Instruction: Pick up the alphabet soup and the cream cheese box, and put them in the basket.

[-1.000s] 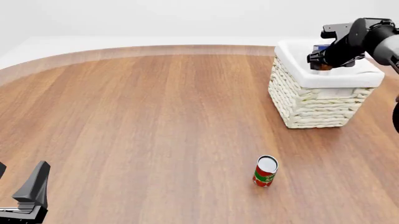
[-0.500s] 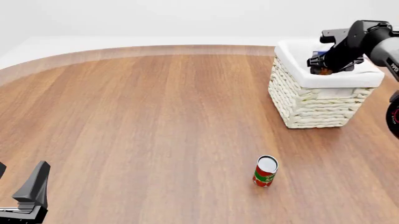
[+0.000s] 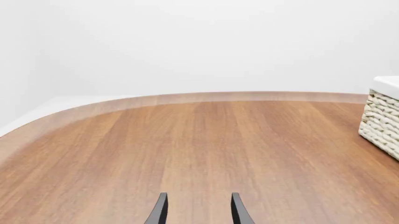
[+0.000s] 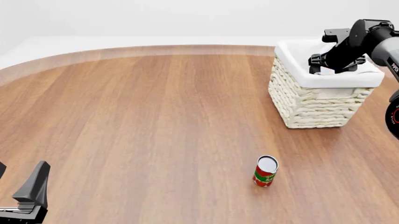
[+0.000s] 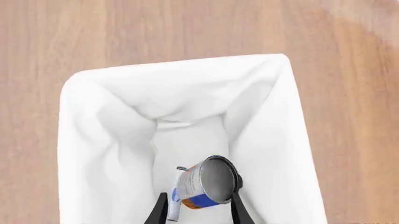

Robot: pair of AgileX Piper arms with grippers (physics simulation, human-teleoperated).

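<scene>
The alphabet soup, a can with a blue and orange label, lies tilted inside the basket, loose between the spread fingers of my right gripper. A small white and blue piece peeks out under the can; it may be the cream cheese box, I cannot tell. In the front view my right gripper hangs over the basket at the far right, and the can is hidden inside. My left gripper is open and empty at the near left edge; it also shows in the left wrist view.
A red and green can stands upright near the front, right of the middle. The basket's corner shows in the left wrist view. The table's curved far edge runs along the back.
The right gripper let go of the alphabet soup, which dropped into the basket and out of the front view. The left arm has not moved.
</scene>
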